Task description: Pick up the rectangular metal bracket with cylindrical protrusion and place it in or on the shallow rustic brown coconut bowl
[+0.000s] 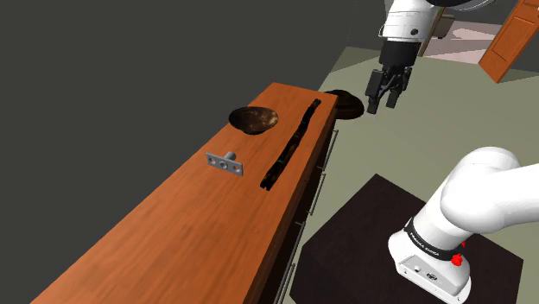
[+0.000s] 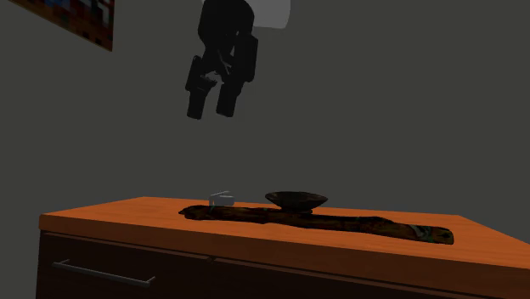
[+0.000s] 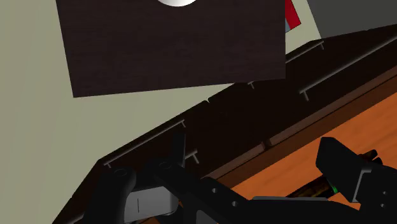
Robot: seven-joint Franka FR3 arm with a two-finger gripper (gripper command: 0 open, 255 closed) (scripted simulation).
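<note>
A small grey metal bracket (image 1: 226, 161) with a short cylinder sticking out sideways stands on its edge near the middle of the orange-brown cabinet top (image 1: 173, 224). The shallow dark brown bowl (image 1: 254, 119) sits further along the top, a little beyond the bracket. In the second exterior view the bracket (image 2: 221, 199) lies just left of the bowl (image 2: 296, 200). My gripper (image 1: 383, 95) hangs open and empty high in the air, off the cabinet's drawer side and far from both. It also hangs well above the surface (image 2: 214, 100). In the wrist view its fingers (image 3: 121, 194) stand wide apart.
A long dark crooked branch (image 1: 289, 145) lies along the cabinet top near the drawer-side edge, between the arm and the bracket. Drawer handles (image 3: 343, 67) line the cabinet front. A dark round object (image 1: 348, 102) lies past the cabinet's far corner. The dark stand (image 1: 380, 250) is at lower right.
</note>
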